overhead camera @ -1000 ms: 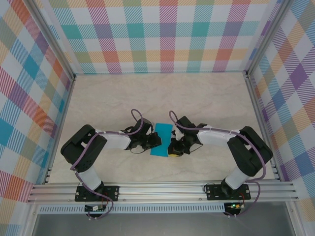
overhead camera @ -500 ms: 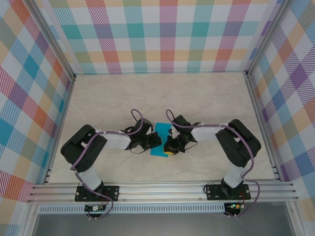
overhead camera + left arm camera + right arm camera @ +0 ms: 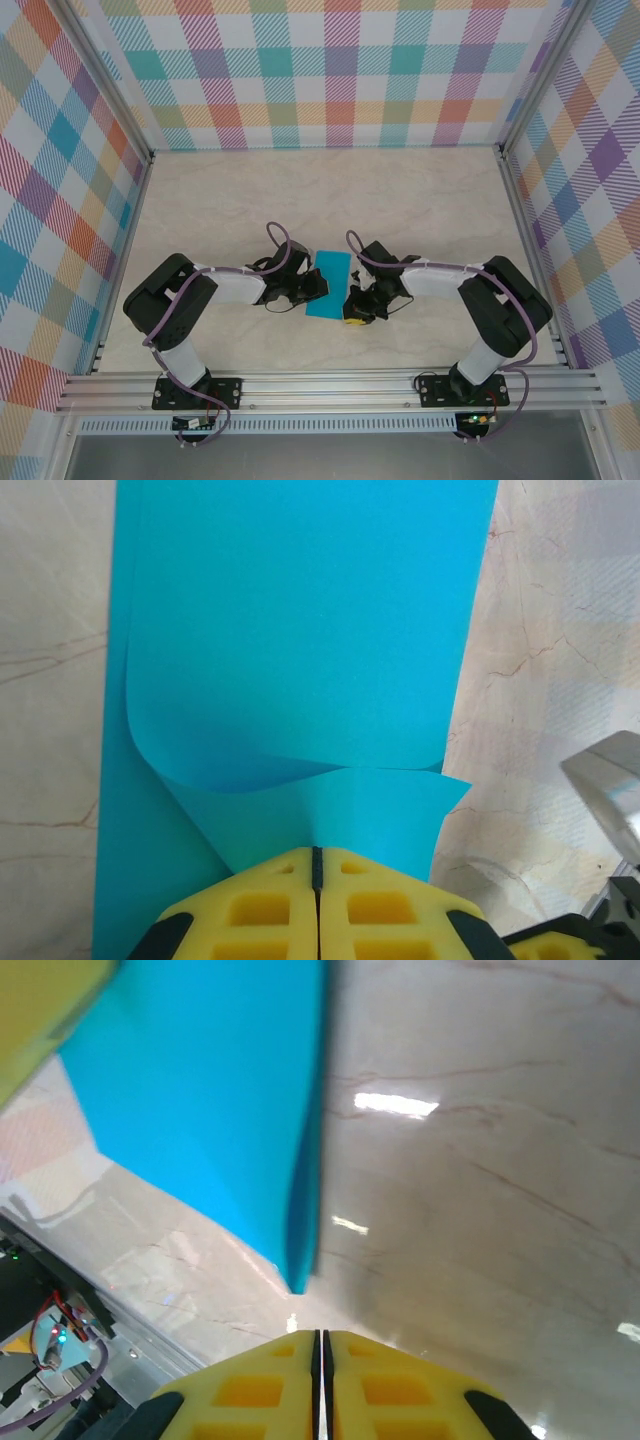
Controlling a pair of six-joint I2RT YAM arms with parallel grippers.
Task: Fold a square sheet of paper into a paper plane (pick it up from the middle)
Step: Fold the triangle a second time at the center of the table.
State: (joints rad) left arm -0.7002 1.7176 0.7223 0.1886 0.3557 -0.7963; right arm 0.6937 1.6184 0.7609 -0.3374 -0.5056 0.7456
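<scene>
From above, the sheet of paper [image 3: 330, 283] lies near the middle of the table [image 3: 420, 200], a little toward its near edge. It is a teal-blue rectangle, longer front to back than across. The left tool [image 3: 318, 288] meets the sheet's left edge, and the right tool [image 3: 352, 316] sits by its near right corner with yellow fingers showing. This view does not show how either pair of jaws stands.

The left wrist camera settles it for that side. The left tool [image 3: 317, 865] has its yellow fingers pressed together with only a thin seam between them, and they pinch the sheet [image 3: 300, 630]. The sheet is folded over on itself. Its upper layer curls down in a soft bend into the fingertips, while the lower layer lies flat on the marbled table and juts out past the upper one on the left. A grey metal part [image 3: 605, 775] shows at the lower right of this view.

The right wrist camera shows the right tool [image 3: 321, 1345] nearly closed, fingers close together and holding nothing. Its tips stop just short of a pointed corner of the sheet [image 3: 210, 1110], whose doubled edge runs up the middle of this view. A small circuit board with green lights [image 3: 50, 1340] sits at the lower left, beyond the table's edge.

Plaid walls [image 3: 330, 70] close in the far, left and right sides of the table, and an aluminium rail [image 3: 330, 385] runs along its near edge.
</scene>
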